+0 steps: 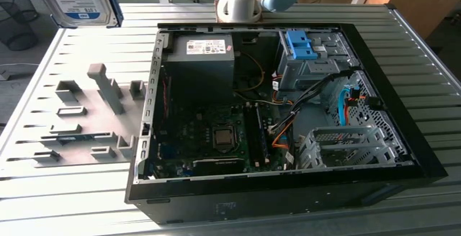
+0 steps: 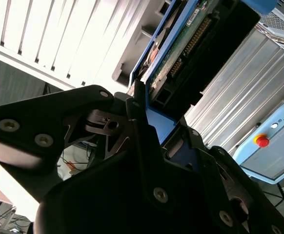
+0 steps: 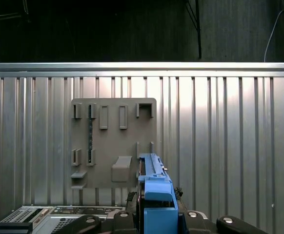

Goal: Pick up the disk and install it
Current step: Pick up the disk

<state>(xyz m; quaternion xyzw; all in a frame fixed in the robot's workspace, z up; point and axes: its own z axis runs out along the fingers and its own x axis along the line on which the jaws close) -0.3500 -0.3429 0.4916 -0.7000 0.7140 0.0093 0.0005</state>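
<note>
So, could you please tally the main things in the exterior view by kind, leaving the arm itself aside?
Disk: 1
Open computer case: 1
Grey holder board: 1
Total: 3

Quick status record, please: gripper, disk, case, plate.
gripper: shut on the disk's blue carrier edge
disk: held in the air, label facing the exterior camera, at the exterior view's far left; not in the case
case: lying open on the table, blue bracket on its drive bay
plate: grey, on the table beside the case, on the exterior view's left
</note>
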